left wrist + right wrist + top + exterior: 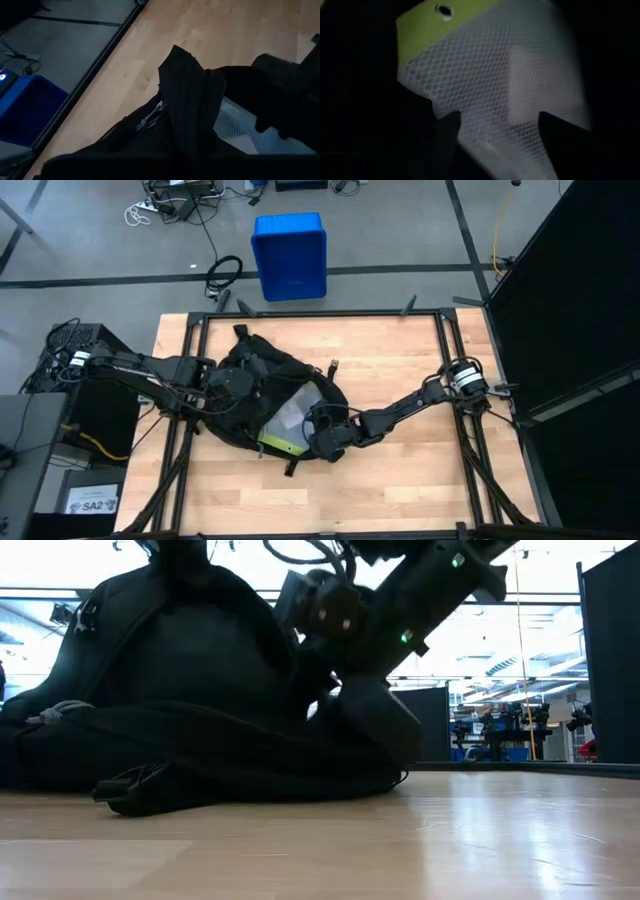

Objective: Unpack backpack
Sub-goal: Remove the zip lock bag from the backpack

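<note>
Black fabric backpack, frame centre: right gripper jaws wide astride white mesh pouch, nothing held; close squarely. Left gripper clamps fabric.

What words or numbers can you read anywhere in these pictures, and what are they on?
"SA2": on a white label on the floor beside the table's left edge, in the high view. The smaller print around it is too small to read.
The backpack: no readable text shows on it.
The blue bin: a faint mark on its side is too blurred to read.
The mesh pouch with a yellow-green band: no writing visible.
</note>
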